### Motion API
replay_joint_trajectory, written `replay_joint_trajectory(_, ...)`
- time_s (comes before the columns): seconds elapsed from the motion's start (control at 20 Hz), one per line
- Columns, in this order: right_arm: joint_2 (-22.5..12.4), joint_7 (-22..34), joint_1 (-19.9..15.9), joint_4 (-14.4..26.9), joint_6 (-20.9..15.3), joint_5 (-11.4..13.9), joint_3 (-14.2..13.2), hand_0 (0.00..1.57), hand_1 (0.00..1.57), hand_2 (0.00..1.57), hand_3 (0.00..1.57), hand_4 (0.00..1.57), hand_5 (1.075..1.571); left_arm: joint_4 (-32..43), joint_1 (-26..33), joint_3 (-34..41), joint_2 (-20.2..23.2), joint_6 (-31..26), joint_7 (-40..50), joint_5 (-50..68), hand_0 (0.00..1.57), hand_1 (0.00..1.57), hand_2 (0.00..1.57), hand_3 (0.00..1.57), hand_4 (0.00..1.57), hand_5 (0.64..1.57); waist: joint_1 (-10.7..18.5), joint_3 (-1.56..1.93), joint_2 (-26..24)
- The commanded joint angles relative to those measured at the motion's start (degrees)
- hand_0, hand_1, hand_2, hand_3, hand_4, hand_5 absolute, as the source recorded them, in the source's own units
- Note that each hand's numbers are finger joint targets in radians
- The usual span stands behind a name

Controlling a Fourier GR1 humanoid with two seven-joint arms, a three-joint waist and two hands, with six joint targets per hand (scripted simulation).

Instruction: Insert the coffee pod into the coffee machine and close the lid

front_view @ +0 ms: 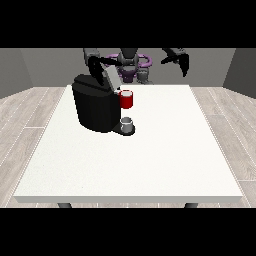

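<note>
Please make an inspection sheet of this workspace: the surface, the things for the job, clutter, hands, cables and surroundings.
Surface: white table, bare in front.
Job's things: black coffee machine at the table's left rear, lid raised; red part at its front; small grey cup on the base below.
Clutter: nothing seen.
Hands: hand at the view's left is behind the machine, near the lid; hand at the view's right is raised off the table, holding nothing.
Cables: nothing seen.
Surroundings: wooden floor, grey walls.
</note>
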Motion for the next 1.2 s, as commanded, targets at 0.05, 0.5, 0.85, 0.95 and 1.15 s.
replay_joint_trajectory(0.05,0.61,1.50,-4.70,1.04,-1.41,1.46,1.27,0.00,0.00,0.00,0.00,0.16,1.571,-0.56,1.35,-1.34,-0.08,1.58,-0.69,-1.50,0.00,0.00,0.00,0.00,0.30,1.571,0.00,0.08,1.28)
replay_joint_trajectory(0.5,2.29,2.71,-11.88,0.78,-3.30,5.19,4.67,0.00,0.00,0.00,0.00,0.11,1.571,0.70,-3.10,0.32,1.82,-0.28,3.19,1.09,0.00,0.00,0.00,0.00,0.37,1.571,2.02,0.06,3.58)
replay_joint_trajectory(0.85,2.56,3.77,-13.81,1.20,-3.03,7.89,7.35,0.00,0.00,0.00,0.00,0.00,1.571,-0.84,-0.54,-3.44,-0.28,1.56,0.92,-2.34,0.00,0.00,0.00,0.00,0.32,1.571,4.24,0.07,3.93)
replay_joint_trajectory(0.95,0.01,0.52,-12.70,1.55,-1.83,8.41,6.92,0.00,0.00,0.00,0.00,0.10,1.571,-2.25,0.13,-3.12,0.74,-0.66,1.22,-0.67,0.00,0.00,0.00,0.00,0.38,1.571,5.96,0.10,4.97)
replay_joint_trajectory(1.15,-0.19,6.06,-22.99,2.19,-3.02,9.55,6.58,0.00,0.00,0.00,0.00,0.22,1.571,-0.01,-2.81,-1.96,2.31,-1.15,-1.82,-0.51,0.00,0.00,0.00,0.00,0.33,1.571,6.63,0.05,7.24)
